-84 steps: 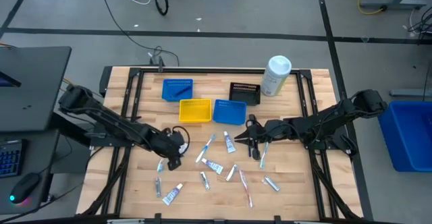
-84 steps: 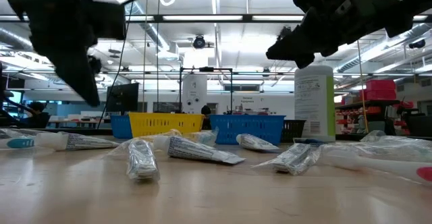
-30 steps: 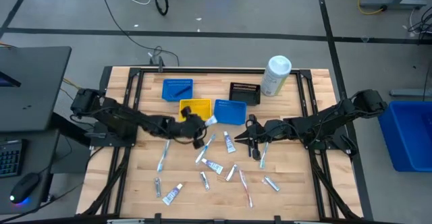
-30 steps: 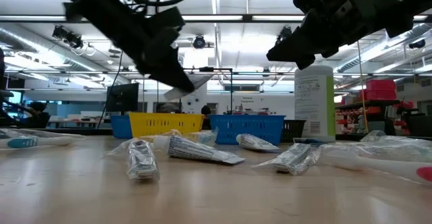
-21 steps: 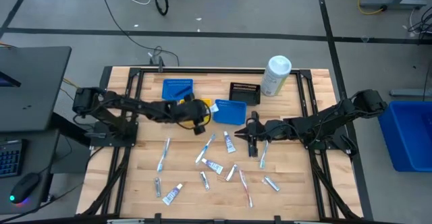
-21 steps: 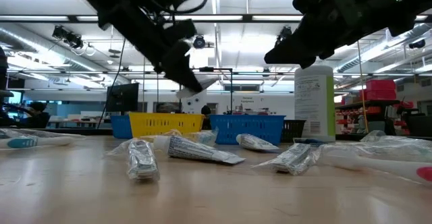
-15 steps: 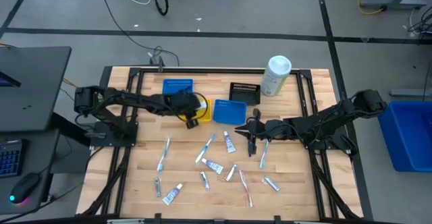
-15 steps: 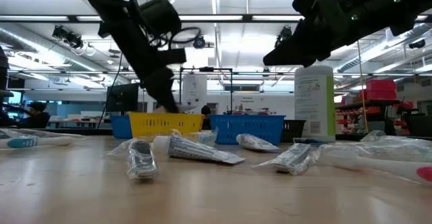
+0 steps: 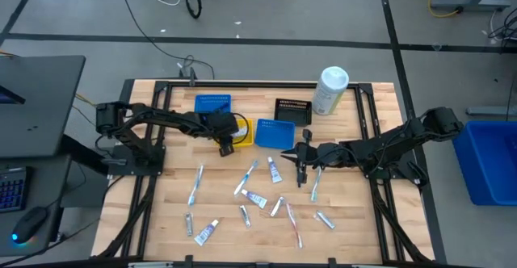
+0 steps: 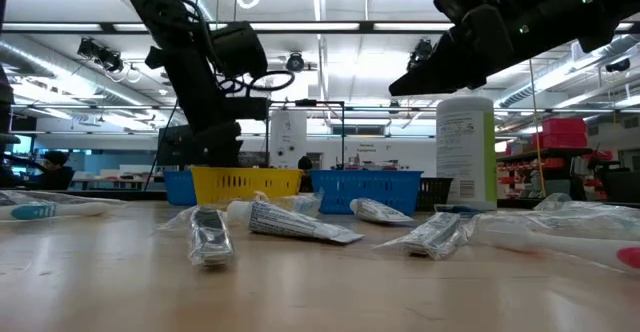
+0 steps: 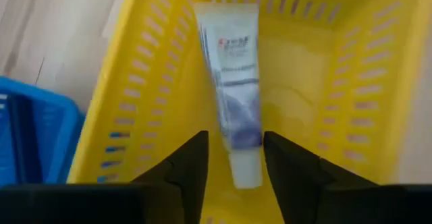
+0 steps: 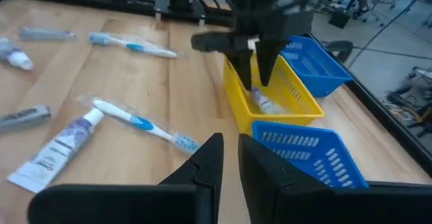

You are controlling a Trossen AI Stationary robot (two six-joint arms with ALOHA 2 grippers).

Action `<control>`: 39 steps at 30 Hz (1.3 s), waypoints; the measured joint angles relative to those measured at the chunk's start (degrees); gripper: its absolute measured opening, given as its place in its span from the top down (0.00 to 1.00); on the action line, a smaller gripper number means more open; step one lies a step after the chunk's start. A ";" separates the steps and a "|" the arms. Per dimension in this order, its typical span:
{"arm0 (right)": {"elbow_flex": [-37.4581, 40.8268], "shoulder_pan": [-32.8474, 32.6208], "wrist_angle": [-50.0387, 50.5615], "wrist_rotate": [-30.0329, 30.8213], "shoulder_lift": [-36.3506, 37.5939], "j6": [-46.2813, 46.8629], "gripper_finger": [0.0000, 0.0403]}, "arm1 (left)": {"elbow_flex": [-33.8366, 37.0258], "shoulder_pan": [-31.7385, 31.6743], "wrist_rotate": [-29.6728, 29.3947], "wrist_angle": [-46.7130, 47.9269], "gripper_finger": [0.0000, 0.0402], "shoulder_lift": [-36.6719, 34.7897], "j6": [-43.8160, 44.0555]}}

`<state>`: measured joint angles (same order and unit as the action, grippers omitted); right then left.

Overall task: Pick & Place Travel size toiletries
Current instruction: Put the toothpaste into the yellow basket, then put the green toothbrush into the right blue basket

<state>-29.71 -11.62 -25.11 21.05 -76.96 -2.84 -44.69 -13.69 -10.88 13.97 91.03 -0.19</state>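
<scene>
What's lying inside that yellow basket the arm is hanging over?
One white mini tube lies on the floor of the yellow basket, seen between the left gripper's open fingers. The basket's near end sits behind those fingers, so anything there is hidden.

Both arms are dark, almost black, built from slim straight links with thicker rounded joints. Thin black cables run in loops along the left arm near its wrist. Each arm ends in two flat, dark, tapered fingers with smooth matte surfaces and angular edges.
</scene>
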 joint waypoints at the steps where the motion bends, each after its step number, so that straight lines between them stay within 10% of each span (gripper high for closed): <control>1: 0.00 0.00 -0.22 -0.21 -0.01 0.65 0.86 | -0.04 0.02 -0.02 -0.33 0.59 0.17 0.02; 26: 0.00 0.02 5.26 -0.91 -0.01 6.80 0.51 | -10.46 13.33 -3.02 18.73 0.59 -21.68 6.49; 39: 0.00 0.00 5.64 -3.27 -0.03 9.95 0.51 | -10.40 28.59 -5.04 19.42 0.59 -21.56 11.94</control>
<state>-29.71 -11.62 -19.47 17.78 -76.99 7.11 -55.09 14.91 -15.92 33.39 69.47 11.75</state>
